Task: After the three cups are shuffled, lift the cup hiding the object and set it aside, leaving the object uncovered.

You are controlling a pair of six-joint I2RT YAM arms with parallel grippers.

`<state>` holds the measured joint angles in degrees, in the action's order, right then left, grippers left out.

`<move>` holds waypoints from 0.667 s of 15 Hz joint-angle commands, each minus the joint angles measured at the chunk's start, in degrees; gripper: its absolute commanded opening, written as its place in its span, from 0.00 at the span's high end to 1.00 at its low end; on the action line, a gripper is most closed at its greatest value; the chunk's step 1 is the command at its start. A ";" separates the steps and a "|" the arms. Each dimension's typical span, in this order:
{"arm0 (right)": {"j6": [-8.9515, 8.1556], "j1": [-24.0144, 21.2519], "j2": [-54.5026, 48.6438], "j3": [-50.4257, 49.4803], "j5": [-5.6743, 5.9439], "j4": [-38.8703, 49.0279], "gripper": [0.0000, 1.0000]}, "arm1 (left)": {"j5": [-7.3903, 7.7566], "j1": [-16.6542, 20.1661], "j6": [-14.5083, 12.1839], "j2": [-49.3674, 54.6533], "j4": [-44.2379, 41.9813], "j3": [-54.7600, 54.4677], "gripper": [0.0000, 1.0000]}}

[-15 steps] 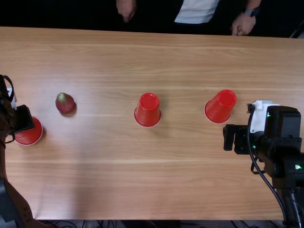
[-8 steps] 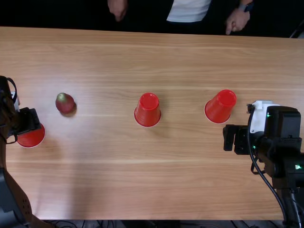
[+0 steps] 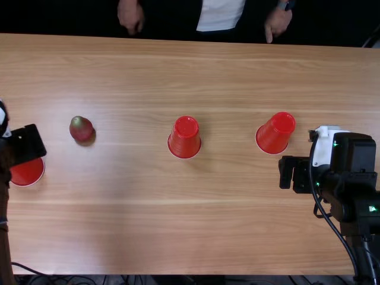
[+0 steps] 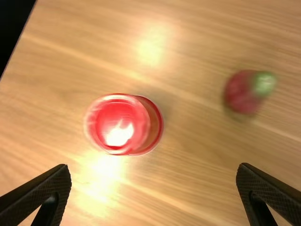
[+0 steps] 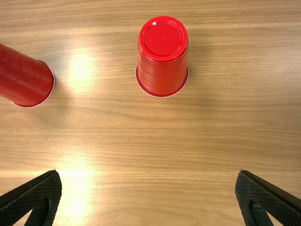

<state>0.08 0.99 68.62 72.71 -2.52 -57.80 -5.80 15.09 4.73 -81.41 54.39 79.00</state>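
A small red and green fruit [image 3: 81,129] lies uncovered on the table [image 3: 190,219], blurred in the left wrist view [image 4: 247,92]. At the far left a red cup [image 3: 25,173] stands upside down, partly under my left gripper [image 3: 22,147]. In the left wrist view this cup [image 4: 123,124] stands free ahead of the open left gripper [image 4: 151,172], whose fingers are wide apart and hold nothing. Two more upturned red cups stand at the middle [image 3: 184,137] and the right [image 3: 276,132]. My right gripper [image 3: 291,172] is beside the right cup, open [image 5: 148,174] and apart from both cups [image 5: 162,55] [image 5: 26,77].
The table's left edge runs close by the set-down cup, dark beyond it [image 4: 14,28]. Bare wood lies between the cups and along the near side. A person stands behind the far edge, hands off the table.
My left gripper has drawn back toward the table's left edge, away from the left cup, which stays upside down on the table. The right arm, fruit and other two cups have not moved.
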 commanded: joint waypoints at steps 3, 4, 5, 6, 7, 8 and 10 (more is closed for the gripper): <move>-0.18 0.41 -0.59 -0.81 0.10 -0.16 0.00 | 0.42 -3.23 0.33 2.22 0.24 0.45 0.00; -0.18 0.32 -0.59 -1.08 0.10 -0.16 0.00 | 0.32 -4.90 0.33 2.39 0.35 0.36 0.00; -0.18 0.32 -0.59 -1.52 0.10 -0.16 0.00 | 0.32 -6.92 0.33 3.10 0.35 0.28 0.00; -0.18 0.32 -0.68 -1.60 0.10 -0.16 0.00 | 0.32 -9.56 0.33 4.24 0.45 0.10 0.00; -0.18 0.32 -0.68 -1.96 0.10 -0.27 0.00 | 0.32 -11.84 0.33 4.77 0.45 -0.08 0.00; -0.18 0.32 -0.77 -2.04 0.10 -0.37 0.00 | 0.32 -13.16 0.33 4.77 0.66 -0.16 0.00; -0.18 0.32 -2.79 -2.92 0.10 -0.37 0.00 | 0.53 -14.56 0.33 4.94 3.09 -0.69 0.00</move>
<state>0.08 0.97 67.77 70.57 -2.50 -58.26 -5.50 0.97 4.75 -77.49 57.63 79.00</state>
